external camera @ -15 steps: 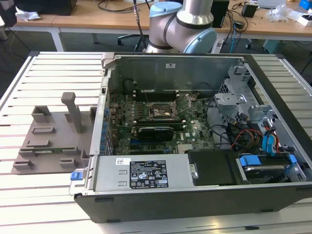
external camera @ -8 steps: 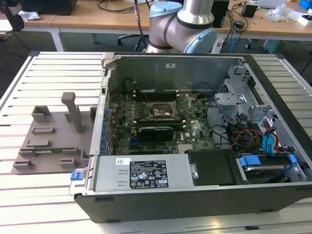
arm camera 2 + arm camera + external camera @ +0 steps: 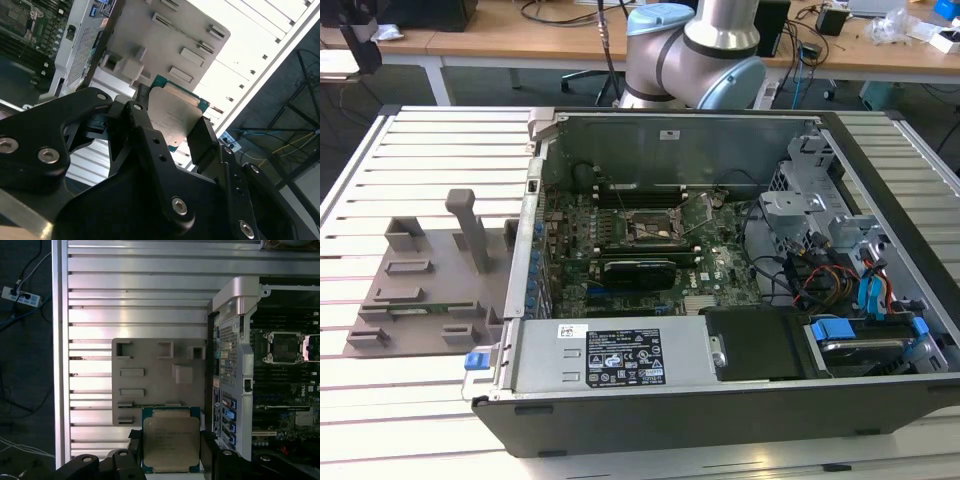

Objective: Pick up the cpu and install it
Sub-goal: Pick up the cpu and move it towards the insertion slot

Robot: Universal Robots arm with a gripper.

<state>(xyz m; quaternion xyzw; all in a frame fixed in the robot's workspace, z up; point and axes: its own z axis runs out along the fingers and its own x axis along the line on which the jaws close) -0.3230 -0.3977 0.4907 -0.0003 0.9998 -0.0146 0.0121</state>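
Exterior view: open computer case [image 3: 670, 415] at centre, socket [image 3: 650, 228] on its motherboard, grey fixture plate [image 3: 430, 290] at the exterior view's left. Second wrist view: gripper [image 3: 172, 127] closed on the cpu [image 3: 172, 112] by two edges, plate behind. First wrist view: cpu overlaps the plate's edge, case wall just beside.

One cpu [image 3: 171, 442], one open computer case [image 3: 720, 410], one grey fixture plate [image 3: 425, 290]
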